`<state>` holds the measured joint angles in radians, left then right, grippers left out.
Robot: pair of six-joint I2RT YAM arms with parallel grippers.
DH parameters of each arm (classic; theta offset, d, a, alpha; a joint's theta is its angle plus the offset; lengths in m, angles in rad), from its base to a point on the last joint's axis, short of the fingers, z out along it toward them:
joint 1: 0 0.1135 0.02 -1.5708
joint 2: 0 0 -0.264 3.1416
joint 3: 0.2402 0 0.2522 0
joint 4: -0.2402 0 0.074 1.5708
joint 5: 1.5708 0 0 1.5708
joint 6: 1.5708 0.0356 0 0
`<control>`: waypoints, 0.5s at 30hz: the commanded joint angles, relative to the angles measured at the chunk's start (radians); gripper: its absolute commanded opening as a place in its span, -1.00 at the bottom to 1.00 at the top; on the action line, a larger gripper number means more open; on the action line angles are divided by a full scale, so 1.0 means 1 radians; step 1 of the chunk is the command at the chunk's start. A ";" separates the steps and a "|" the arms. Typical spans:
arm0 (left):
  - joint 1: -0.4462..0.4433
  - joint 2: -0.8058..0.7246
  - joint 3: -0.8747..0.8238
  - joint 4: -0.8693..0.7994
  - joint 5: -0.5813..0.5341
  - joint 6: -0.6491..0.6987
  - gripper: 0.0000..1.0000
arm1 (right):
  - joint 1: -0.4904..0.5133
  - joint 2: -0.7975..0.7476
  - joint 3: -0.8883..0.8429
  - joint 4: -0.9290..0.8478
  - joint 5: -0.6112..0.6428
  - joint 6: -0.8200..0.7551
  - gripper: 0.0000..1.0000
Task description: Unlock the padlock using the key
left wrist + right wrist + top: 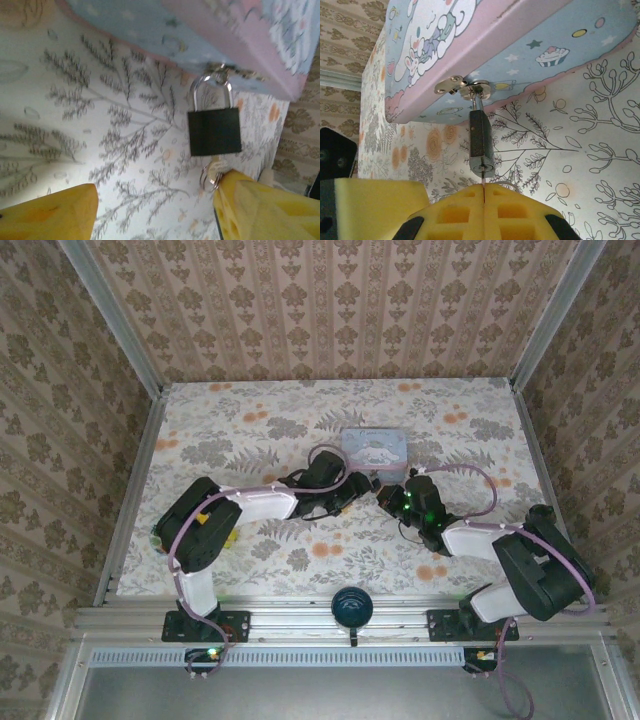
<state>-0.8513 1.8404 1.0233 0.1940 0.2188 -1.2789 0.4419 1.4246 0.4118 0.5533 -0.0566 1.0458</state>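
The padlock (pixel 481 140) hangs from the metal hasp (pixel 454 85) on the front side of the pale blue cartoon tin (pixel 373 448). Its thin shackle passes through the hasp and its dark body lies just above the flowered cloth of the table (pixel 200 420). The tin stands in the far half of the table, about in the middle between the left and the right edge.

The key (pixel 483 179) is in the keyhole at the bottom of the padlock. From the right wrist view only a thin sliver of it shows between the lock and the pads. The right gripper (pixel 484 192) has its two yellow pads pressed together on this sliver, so it pinches the key directly under the lock.

The left gripper (pixel 156 205) is spread wide and holds nothing. Its yellow fingers (pixel 50 215) stand far apart, and the padlock is beyond them, nearer to the finger on the right side of that picture. A small key ring (pixel 209 179) hangs under the padlock, just beside this finger; I cannot tell if they touch.

In the top view both grippers meet just in front of the tin. A round black knob (pixel 351 606) sits on the rail at the near edge, well apart from the tin.
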 commanded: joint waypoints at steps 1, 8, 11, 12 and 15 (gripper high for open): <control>-0.008 -0.017 -0.030 0.204 -0.110 0.031 0.38 | -0.008 0.012 -0.009 0.059 0.030 0.032 -1.00; -0.004 0.017 -0.054 0.380 -0.140 0.024 0.24 | -0.013 0.026 -0.001 0.079 0.024 0.054 -0.98; 0.002 0.041 -0.051 0.386 -0.126 0.004 0.18 | -0.017 0.039 0.008 0.087 0.010 0.066 -0.98; 0.004 0.048 -0.051 0.386 -0.120 -0.003 0.18 | -0.017 0.043 0.008 0.094 0.006 0.068 -0.98; 0.006 0.067 -0.048 0.384 -0.100 -0.018 0.18 | -0.017 0.054 0.012 0.110 0.000 0.077 -0.97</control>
<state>-0.8501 1.8790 0.9752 0.5446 0.1078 -1.2827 0.4313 1.4605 0.4110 0.6083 -0.0601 1.1007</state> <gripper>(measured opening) 0.590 0.058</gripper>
